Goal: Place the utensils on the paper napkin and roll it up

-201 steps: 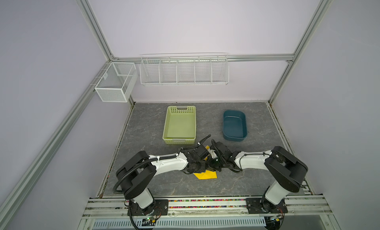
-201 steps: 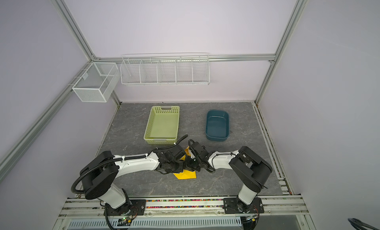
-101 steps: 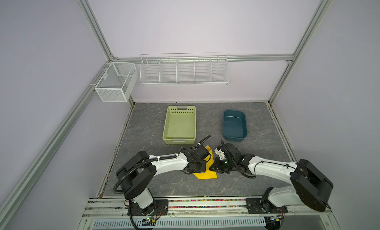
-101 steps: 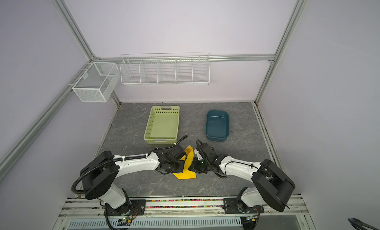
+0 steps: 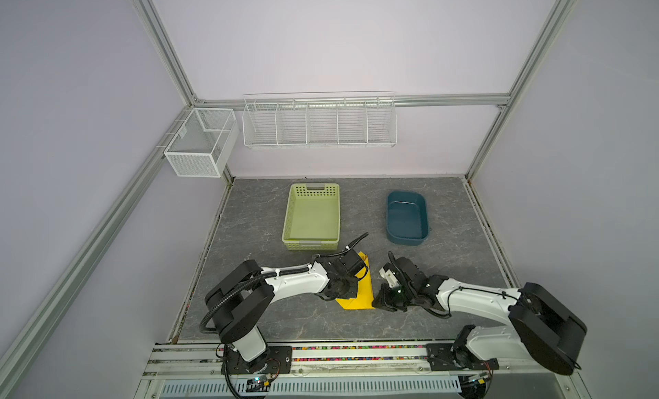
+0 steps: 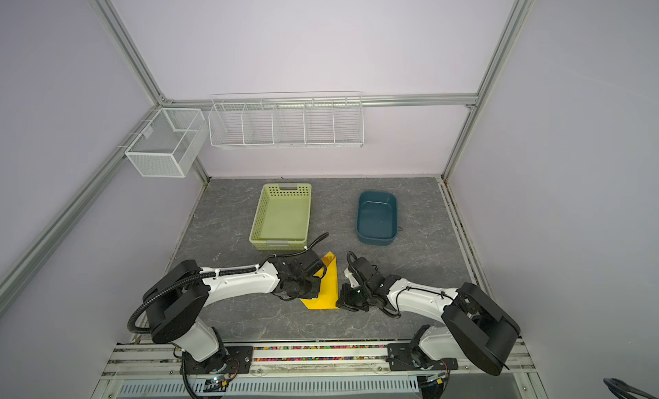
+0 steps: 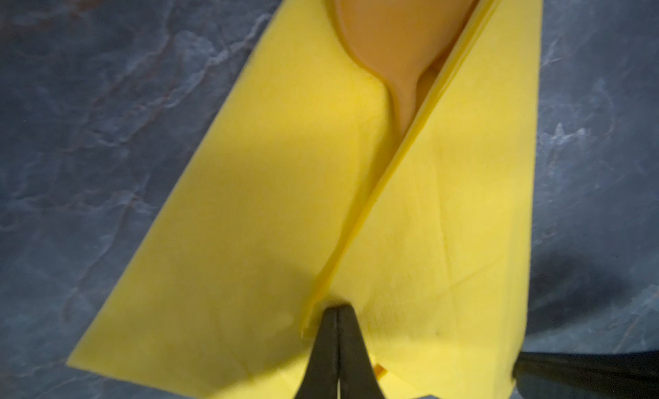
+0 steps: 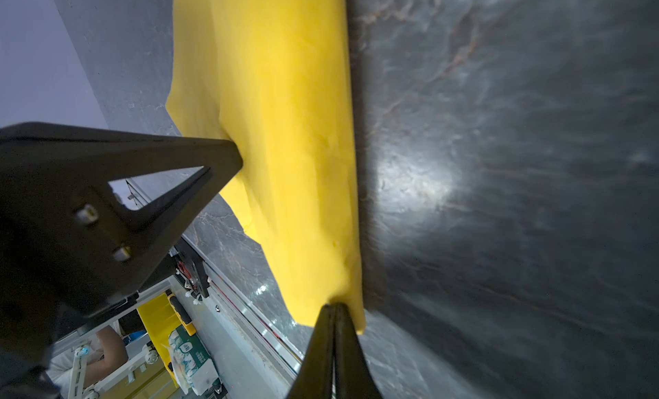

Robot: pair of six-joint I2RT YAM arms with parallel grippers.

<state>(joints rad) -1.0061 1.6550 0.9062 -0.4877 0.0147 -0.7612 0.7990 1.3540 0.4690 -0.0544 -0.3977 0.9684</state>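
Note:
The yellow paper napkin [image 5: 363, 295] [image 6: 330, 285] lies near the table's front middle, folded into a long wrap. In the left wrist view its two flaps [image 7: 249, 219] meet over an orange spoon [image 7: 399, 33], whose bowl sticks out at the open end. The other utensils are hidden inside. My left gripper [image 7: 338, 309] [image 5: 351, 290] is shut, with its tips pressing down on the flap seam. My right gripper [image 8: 335, 306] [image 5: 378, 302] is shut too, its tips touching the napkin's [image 8: 285, 129] near right corner. Whether paper is pinched there I cannot tell.
A pale green basket [image 5: 310, 243] and a dark blue tub [image 5: 406, 239] stand behind the napkin. One white wire basket hangs on the back wall, another on the left wall. The metal rail [image 5: 356, 354] runs along the front edge.
My right gripper has drawn away rightward from the left gripper to the napkin's right corner, and its arm has swung outward. More of the napkin shows. The left gripper has stayed put.

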